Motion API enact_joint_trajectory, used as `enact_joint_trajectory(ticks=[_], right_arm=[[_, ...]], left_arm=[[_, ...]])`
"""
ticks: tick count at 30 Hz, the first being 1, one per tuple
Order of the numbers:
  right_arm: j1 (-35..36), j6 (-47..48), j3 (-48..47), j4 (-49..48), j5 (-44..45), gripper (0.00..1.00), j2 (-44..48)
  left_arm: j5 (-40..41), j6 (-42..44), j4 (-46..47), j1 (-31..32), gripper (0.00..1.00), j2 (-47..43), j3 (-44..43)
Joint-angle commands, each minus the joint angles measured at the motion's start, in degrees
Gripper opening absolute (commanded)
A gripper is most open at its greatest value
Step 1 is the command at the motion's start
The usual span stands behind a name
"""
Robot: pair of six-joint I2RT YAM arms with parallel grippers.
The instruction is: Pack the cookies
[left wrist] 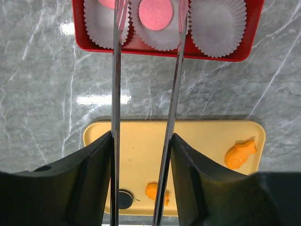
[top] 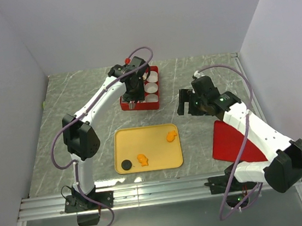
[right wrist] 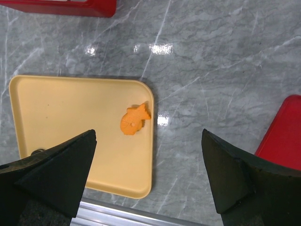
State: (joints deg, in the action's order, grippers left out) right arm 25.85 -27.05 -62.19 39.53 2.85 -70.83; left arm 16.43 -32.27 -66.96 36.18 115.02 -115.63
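- The left gripper (left wrist: pixel 150 9) reaches out over the near edge of a red plastic tray (left wrist: pixel 141 47) at the far side of the grey marbled table (top: pixel 72 100). Its two long, thin metal fingers (left wrist: pixel 115 70) are spread apart and hold nothing.
- A pink round cookie (left wrist: pixel 155 14) with an embossed face lies flat in the middle one of three white pleated paper cups (left wrist: pixel 217 23) along the tray's near row. It sits between the finger ends, with a gap on each side.
- A second pink cookie (left wrist: pixel 107 3) shows only as a sliver at the top edge of the left wrist view, in the cup to the left.
- A yellow rectangular plastic tray (top: pixel 148 132) lies on the table nearer the arm bases, apart from the red tray.
- An orange fish-shaped cookie (right wrist: pixel 134 120) lies close to the yellow tray's right edge.
- A second orange cookie (top: pixel 142 160) lies near the yellow tray's front edge, just beside a black round cookie (top: pixel 126 164). In the left wrist view one finger partly hides the orange one.
- The right gripper (right wrist: pixel 148 141) hovers above the yellow tray's right edge and the bare table beside it. Its broad black fingers (right wrist: pixel 61 165) are spread wide, and nothing is between them.
- A flat red plastic panel (top: pixel 232 144) lies on the table to the right of the yellow tray, partly under the right arm.
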Motion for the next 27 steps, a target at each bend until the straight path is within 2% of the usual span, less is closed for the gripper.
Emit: enact_joint_trajectory(ticks=[1, 8, 14, 15, 18, 27], right_arm=[[-0.36, -1.25, 1.02, 0.2, -0.57, 0.99, 3.24], [-0.18, -2.66, 3.92, 0.55, -1.18, 0.99, 7.54], [-0.09, -3.97, 7.43, -0.15, -1.09, 0.99, 10.62], [0.08, -4.59, 8.31, -0.59, -1.27, 0.99, 11.14], [0.17, -5.29, 9.98, -1.38, -1.88, 0.99, 12.2], [1.14, -6.35, 13.76, -0.33, -1.45, 0.99, 16.68]], left_arm=[[1.42, 0.46, 0.43, -0.15, 0.55, -2.17, -2.75], [1.59, -1.21, -1.07, 0.11, 0.54, -8.22, -0.83], [1.33, -2.71, -1.24, 2.04, 0.54, -20.0, 11.2], [1.5, -3.4, -1.51, 3.88, 0.54, -24.01, 14.44], [2.21, -5.6, -3.17, 7.57, 0.52, -28.6, 20.35], [-0.6, -17.9, -4.59, 18.38, 0.52, -39.16, 35.64]])
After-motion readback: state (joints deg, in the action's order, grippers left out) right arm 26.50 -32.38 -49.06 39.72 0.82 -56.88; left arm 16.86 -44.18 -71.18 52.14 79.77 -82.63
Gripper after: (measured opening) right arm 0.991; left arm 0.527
